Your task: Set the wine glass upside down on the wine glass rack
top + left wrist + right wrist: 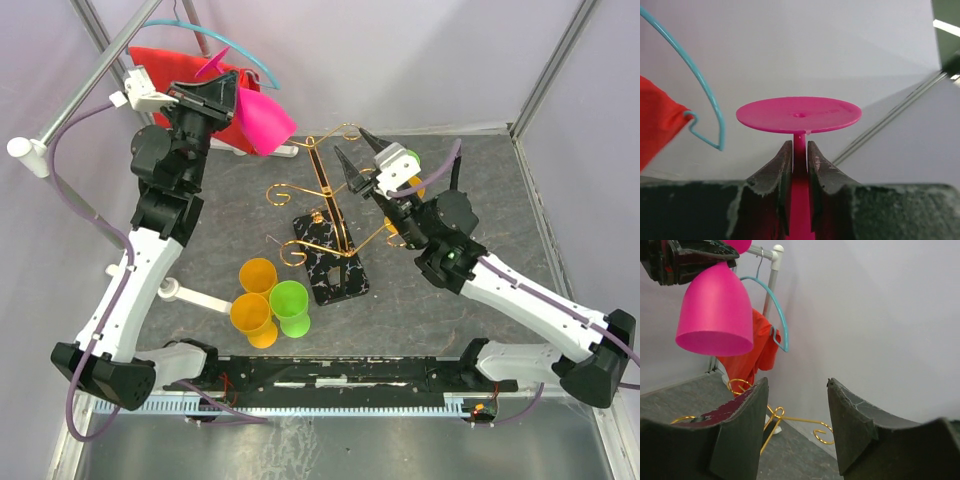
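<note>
A pink wine glass (pixel 262 122) hangs in the air at the back left, its mouth turned downward. My left gripper (pixel 215 98) is shut on its stem (pixel 799 145), just under the round foot (pixel 799 115). The right wrist view shows the pink bowl (pixel 716 310) up at the left, above and behind the rack's gold scroll arms (pixel 790 418). The wine glass rack (pixel 335 215), thin gold wire on a black marbled base (pixel 330 260), stands mid-table. My right gripper (pixel 351 142) is open and empty beside the rack's top right arms, with nothing between its fingers (pixel 740 425).
Two orange cups (pixel 258 277) (pixel 251 315) and a green cup (pixel 291 305) stand left of the rack's base. A red cloth (pixel 165 62) on a teal hanger (pixel 235 48) hangs from a white pole at the back left, close to the held glass.
</note>
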You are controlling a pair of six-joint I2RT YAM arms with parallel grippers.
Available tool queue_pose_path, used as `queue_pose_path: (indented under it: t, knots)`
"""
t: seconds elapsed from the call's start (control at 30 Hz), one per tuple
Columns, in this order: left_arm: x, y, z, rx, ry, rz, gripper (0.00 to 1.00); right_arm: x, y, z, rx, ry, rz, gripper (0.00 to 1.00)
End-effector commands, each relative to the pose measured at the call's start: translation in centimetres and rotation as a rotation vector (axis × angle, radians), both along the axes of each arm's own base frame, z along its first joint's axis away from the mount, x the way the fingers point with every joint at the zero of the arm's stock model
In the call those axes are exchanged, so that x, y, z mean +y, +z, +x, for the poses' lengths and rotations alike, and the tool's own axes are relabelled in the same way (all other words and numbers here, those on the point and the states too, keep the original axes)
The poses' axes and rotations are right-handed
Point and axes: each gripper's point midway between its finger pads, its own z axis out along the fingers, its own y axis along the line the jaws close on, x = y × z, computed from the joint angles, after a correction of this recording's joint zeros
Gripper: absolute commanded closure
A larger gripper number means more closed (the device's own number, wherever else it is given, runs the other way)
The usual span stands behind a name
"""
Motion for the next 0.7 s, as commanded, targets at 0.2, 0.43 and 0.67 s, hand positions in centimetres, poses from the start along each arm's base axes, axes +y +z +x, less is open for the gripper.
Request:
queue_pose_path:
  t: [0.2,0.43,0.67]
  knots:
    - [2.8,-3.6,-1.5,-0.123,0.253,0.796,0.97,-2.6,-3.3,0.7,0.084,-0.132,-0.076,0.41]
    - [3.1,-8.2,-1.0,-0.063,0.231,1.041,0.97,-2.8,-4.7,0.9,0.111,-0.147,-0.099,0.41]
    - [4.0,-11.2,0.4,-0.061,0.197,1.058,0.97,-3.3,-5.7,0.8,0.139,-0.162,-0.108,0.42]
